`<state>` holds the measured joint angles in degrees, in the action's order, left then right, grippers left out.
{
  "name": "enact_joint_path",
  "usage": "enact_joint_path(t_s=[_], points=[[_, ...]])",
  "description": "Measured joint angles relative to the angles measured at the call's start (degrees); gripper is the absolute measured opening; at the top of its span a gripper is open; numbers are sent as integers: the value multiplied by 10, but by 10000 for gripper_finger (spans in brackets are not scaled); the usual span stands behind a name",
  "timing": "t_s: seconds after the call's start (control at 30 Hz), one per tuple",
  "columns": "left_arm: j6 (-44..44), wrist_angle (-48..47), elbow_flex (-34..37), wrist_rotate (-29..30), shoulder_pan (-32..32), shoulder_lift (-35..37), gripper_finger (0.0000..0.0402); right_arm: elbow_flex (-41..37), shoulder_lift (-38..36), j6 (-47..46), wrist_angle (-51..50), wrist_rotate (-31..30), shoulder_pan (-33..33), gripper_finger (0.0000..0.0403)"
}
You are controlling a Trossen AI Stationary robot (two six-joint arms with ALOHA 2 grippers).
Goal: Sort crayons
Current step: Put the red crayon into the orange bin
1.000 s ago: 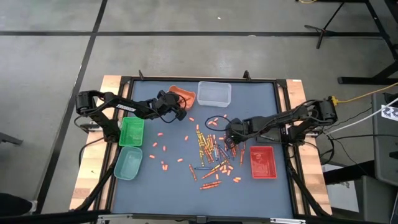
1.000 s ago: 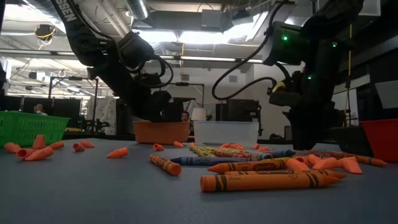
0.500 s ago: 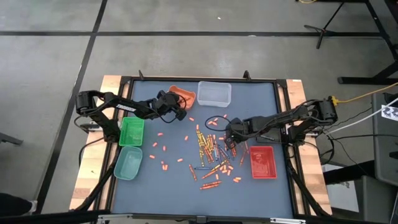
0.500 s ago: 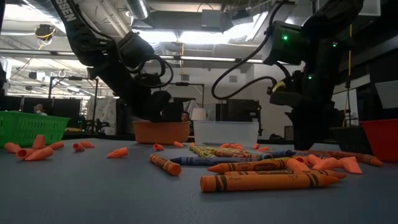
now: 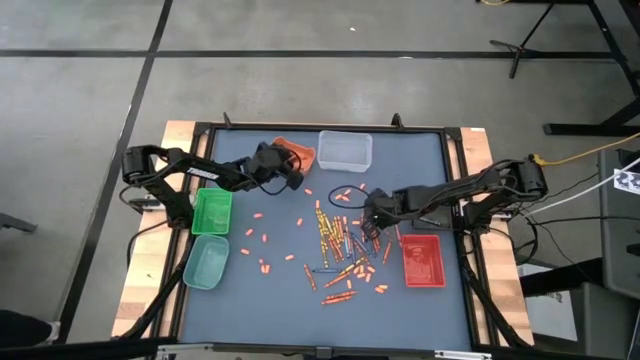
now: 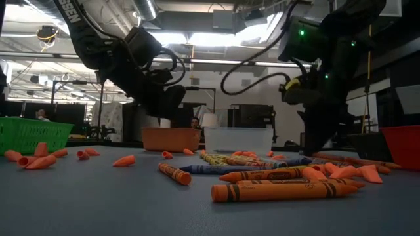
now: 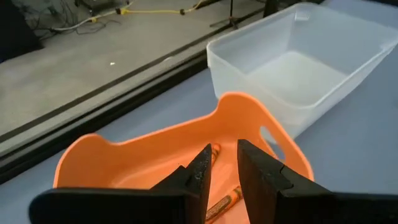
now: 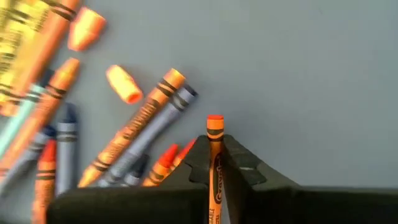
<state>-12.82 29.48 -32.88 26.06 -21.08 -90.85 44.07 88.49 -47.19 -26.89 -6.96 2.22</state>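
Note:
Many crayons lie in a loose pile on the blue-grey table mat, with short orange pieces scattered to its left. My right gripper is at the pile's right edge, a little above the mat, shut on an orange crayon. My left gripper hovers over the orange tray at the far side, its fingers a narrow gap apart and empty. Orange crayons lie on the tray's floor below it. My right gripper pinches the orange crayon between its two fingers, across the paper-wrapped shaft just behind its flat, blunt end. The crayon runs along the fingers, and its blunt end sticks out past their free ends. It is lifted clear of the mat.
A clear tray stands right of the orange one. A green basket and a teal tray stand at the left edge, and a red tray at the right, near my right gripper. The mat's near part is bare.
My left gripper has risen and gone a little toward the far edge, over the orange tray. My right gripper has risen a little from the pile with the orange crayon in it.

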Motion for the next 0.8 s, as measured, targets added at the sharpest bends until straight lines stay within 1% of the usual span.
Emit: enact_joint_path(t_s=[0.13,0.33,0.53,0.8], points=[[3,21,0,0,0,0,63,0,-9,30,50,0,-1,12],[51,41,0,0,12,12,63,1,-11,101,141,19,-30,18],[94,20,0,0,41,74,63,1,-11,175,246,21,-74,18],[104,-34,0,0,99,158,63,2,-12,328,425,20,-132,19]])
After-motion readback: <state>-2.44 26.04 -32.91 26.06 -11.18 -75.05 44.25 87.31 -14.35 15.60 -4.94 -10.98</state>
